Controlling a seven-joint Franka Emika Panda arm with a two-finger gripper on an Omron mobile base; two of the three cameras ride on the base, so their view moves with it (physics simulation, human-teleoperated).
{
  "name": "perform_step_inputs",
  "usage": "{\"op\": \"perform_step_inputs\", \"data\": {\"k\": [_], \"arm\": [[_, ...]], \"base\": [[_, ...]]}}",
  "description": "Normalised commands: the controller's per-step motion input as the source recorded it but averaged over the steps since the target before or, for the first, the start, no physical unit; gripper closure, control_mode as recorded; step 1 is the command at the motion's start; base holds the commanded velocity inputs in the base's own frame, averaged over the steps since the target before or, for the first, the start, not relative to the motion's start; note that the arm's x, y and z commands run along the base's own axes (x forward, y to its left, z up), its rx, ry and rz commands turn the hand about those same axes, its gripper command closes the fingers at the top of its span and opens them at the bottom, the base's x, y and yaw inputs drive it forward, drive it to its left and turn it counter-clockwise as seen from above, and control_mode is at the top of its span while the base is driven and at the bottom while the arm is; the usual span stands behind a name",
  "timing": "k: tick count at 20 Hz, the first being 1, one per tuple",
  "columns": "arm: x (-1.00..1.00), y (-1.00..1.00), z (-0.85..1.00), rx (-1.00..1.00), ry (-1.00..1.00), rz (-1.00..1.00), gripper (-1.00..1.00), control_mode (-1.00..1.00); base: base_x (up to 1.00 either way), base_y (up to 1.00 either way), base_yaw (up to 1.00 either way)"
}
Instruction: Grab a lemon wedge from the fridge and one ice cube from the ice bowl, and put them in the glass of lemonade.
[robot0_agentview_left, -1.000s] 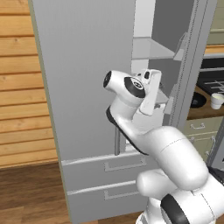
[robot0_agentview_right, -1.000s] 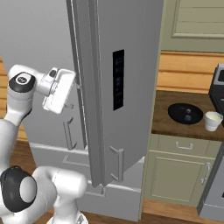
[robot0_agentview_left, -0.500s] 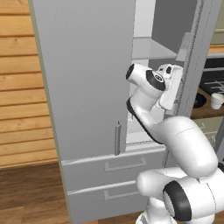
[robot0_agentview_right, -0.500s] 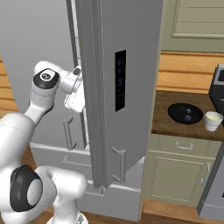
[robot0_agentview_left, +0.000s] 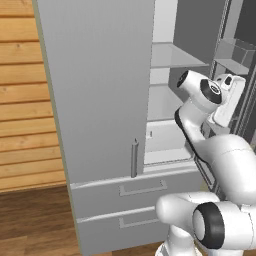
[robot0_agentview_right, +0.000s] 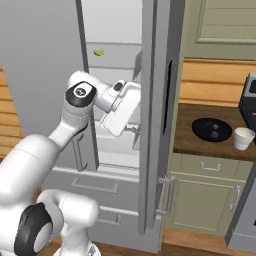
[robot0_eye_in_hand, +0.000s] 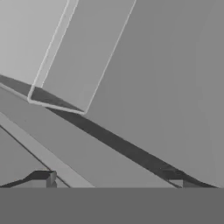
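Room: a rendered kitchen with wood-plank walls and a wooden floor is surrounding the fridge, which is standing with its right door swung open and its left door shut.
Lemon wedge: the lemon wedge is lying on an upper white shelf inside the fridge, seen in the right base view; it is sitting well above the hand.
Fridge interior: white shelves and a clear door bin are showing through the opening in the left base view; the two drawers below are sitting closed.
Gripper: the gripper is standing wide open and holding nothing; its two dark fingertips are rising far apart at the bottom of the hand view, with only grey fridge surfaces and a clear bin edge ahead of them. Whether they are touching any surface I cannot tell.
Hand: the white hand is hanging in the fridge opening beside the edge of the open door.
Counter: in the right base view, the wooden counter right of the fridge is carrying the ice bowl, with an ice cube inside.
Glass: the glass of lemonade is standing just beside the bowl, on its right.
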Motion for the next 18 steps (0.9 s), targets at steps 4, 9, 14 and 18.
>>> {"op": "perform_step_inputs", "data": {"k": [4, 9, 14, 18], "arm": [[-0.17, -0.69, 0.2, 0.03, 0.0, -0.04, -1.0, -1.0], [-0.16, -0.1, 0.27, 0.01, -0.01, 0.0, -1.0, -1.0], [-0.43, 0.58, 0.1, 0.08, -0.16, 0.0, -1.0, -1.0], [-0.32, 0.91, 0.0, 0.07, -0.12, 0.01, -1.0, -1.0]], "base": [[0.0, 0.0, 0.0], [0.0, 0.0, 0.0], [0.0, 0.0, 0.0], [0.0, 0.0, 0.0]]}}
